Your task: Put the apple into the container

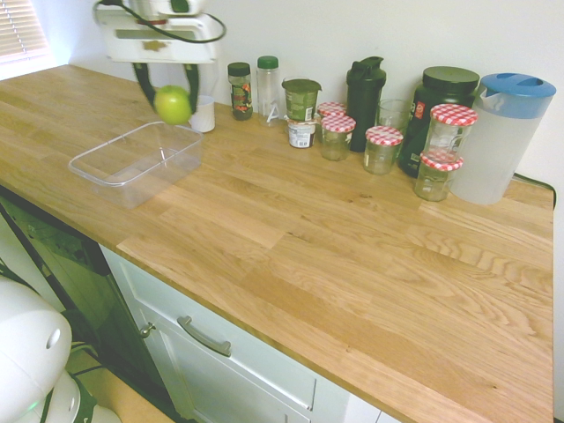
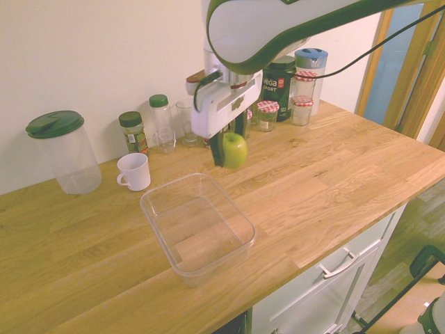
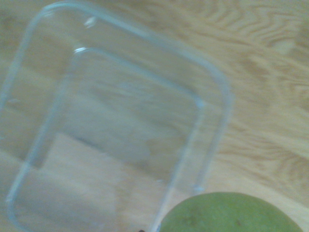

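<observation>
The clear container (image 2: 198,226), at lower centre in the second exterior view, is empty. The gripper (image 2: 231,149) pinches the apple (image 2: 234,151), cut off in the wrist view.

The apple (image 1: 172,105) is yellow-green, and the container (image 2: 201,226) is clear. The tabletop (image 1: 291,238) is honey-brown with darker, wavy wood grain in planks of differing tan. Red-and-white checks cover the jar lids (image 1: 454,115). The pitcher (image 1: 507,145) is cloudy white, its lid (image 1: 519,85) blue. The mug (image 2: 133,172) is white; the tall jug (image 2: 67,156) is see-through with a dark green lid (image 2: 55,123). The shaker (image 1: 365,101) is dark green to black. The cupboard (image 1: 220,361) is white, its handle (image 1: 204,337) silvery grey. The fingers (image 1: 193,86) are black.
</observation>
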